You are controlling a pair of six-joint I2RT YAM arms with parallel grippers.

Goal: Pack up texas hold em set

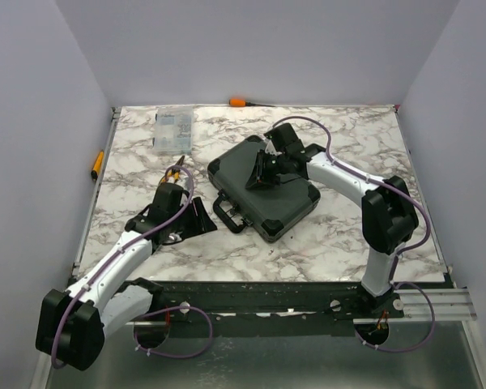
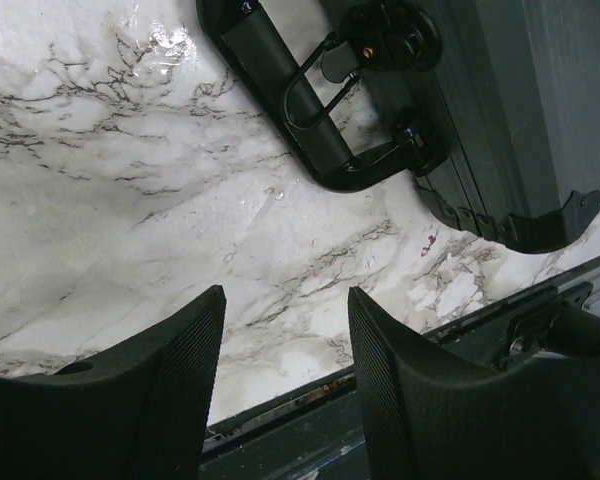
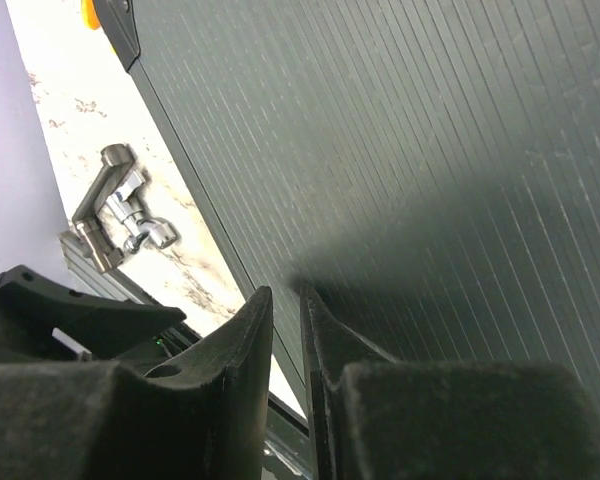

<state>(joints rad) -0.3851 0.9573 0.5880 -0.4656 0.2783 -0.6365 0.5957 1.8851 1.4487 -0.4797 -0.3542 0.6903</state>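
The black briefcase (image 1: 287, 207) lies closed on the marble table, its handle (image 1: 227, 212) pointing towards the left arm. No chips, cards or buttons show. My right gripper (image 1: 263, 174) is nearly shut, with its tips down on the ribbed lid (image 3: 430, 150); in the right wrist view the gripper (image 3: 285, 295) holds nothing. My left gripper (image 1: 198, 220) is open and empty, low over the bare table just left of the handle. In the left wrist view, the gripper (image 2: 285, 300) frames marble, with the handle (image 2: 290, 90) and a latch (image 2: 390, 35) beyond.
A clear plastic organiser box (image 1: 173, 128) lies at the back left. A yellow-handled tool (image 1: 176, 172) lies by my left wrist. Orange-handled tools sit at the back edge (image 1: 238, 102) and left edge (image 1: 98, 164). Walls enclose three sides.
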